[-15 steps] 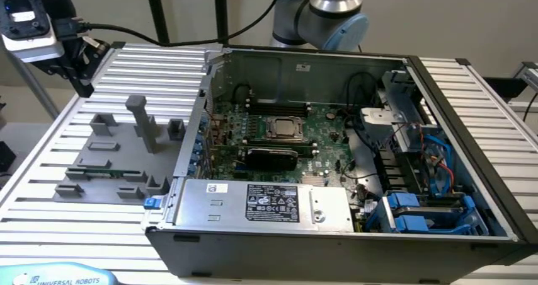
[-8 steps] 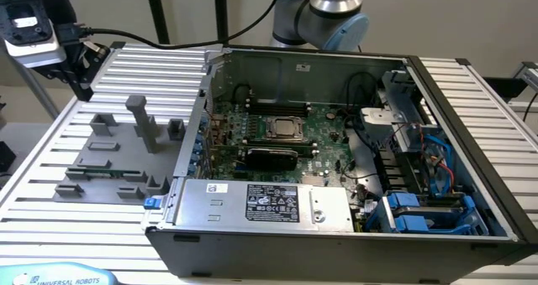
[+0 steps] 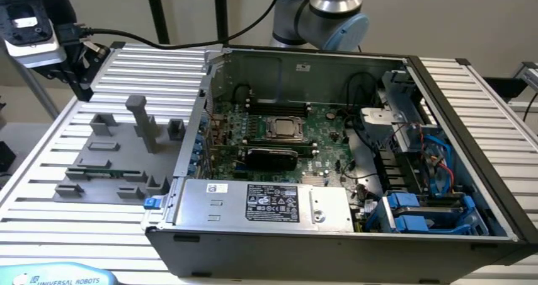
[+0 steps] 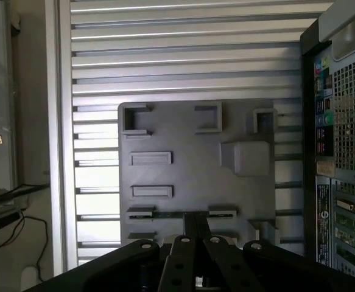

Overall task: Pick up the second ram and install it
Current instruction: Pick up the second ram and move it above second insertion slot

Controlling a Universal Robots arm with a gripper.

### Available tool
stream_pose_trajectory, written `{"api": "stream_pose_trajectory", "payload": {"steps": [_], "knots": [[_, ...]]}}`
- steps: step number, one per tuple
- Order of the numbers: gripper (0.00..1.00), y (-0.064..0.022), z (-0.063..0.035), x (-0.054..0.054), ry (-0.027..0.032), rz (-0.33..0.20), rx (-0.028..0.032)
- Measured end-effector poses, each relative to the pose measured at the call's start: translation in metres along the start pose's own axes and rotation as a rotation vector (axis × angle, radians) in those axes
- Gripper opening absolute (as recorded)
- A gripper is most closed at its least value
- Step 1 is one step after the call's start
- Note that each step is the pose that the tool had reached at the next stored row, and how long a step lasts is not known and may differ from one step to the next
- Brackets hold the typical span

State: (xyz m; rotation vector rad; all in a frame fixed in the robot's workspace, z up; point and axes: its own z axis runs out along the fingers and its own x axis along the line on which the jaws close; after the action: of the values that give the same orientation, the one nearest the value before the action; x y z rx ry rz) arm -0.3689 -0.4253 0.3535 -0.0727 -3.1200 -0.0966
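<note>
One thin green stick, the second ram point(image 3: 90, 171), stands on its long edge in a slot of the grey holder plate point(image 3: 113, 147) on the exterior view's left, beside the open computer case point(image 3: 336, 234). I see the gripper point(image 3: 84, 93) raised above the holder plate, pointing down, clear of the stick. Its fingers point(image 4: 192, 226) are pressed together, holding nothing. From the wrist view I look straight down on the plate.

My gripper point(image 4: 196, 224) is matt black, the table point(image 3: 67, 228) is ribbed, kinda shiny aluminium, the holder plate point(image 4: 189, 176) is matt grey plastic, and the PC case point(image 3: 336, 250) is dull dark metal.
</note>
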Motion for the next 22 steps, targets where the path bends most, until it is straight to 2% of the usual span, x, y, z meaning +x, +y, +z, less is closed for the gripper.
{"api": "stream_pose_trajectory", "payload": {"steps": [9,22], "knots": [[0.11,0.0,0.0003,0.0,0.0004,-0.008,0.0002],[0.11,-0.0001,0.0024,-0.0001,0.015,-0.243,0.0051]]}}
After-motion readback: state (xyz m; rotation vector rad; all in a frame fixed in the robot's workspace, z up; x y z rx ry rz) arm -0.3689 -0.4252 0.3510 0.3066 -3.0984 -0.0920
